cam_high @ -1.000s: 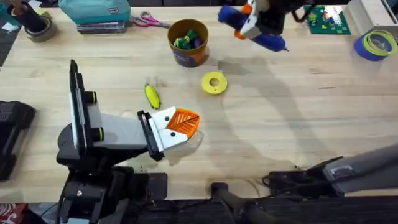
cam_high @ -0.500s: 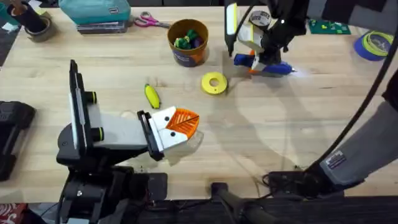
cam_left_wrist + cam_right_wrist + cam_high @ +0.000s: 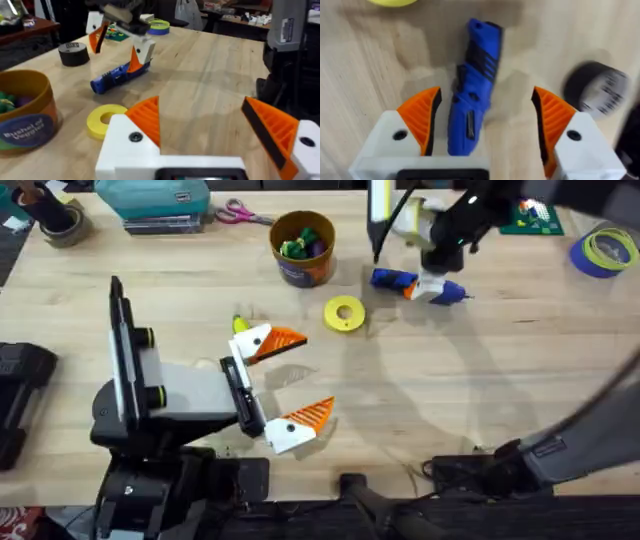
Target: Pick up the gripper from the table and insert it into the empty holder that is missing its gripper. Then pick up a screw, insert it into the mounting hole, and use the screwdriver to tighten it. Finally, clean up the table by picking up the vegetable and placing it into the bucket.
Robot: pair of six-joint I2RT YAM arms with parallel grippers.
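Straddling the screwdriver (image 3: 472,85) – right jaws (image 3: 485,125) wide, tape rolls near it

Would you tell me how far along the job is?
The left gripper has both orange tips, so insertion looks done. The open right gripper hovers over the screwdriver lying on the table. Left: the vegetable lies by the left gripper, not yet in the bucket.
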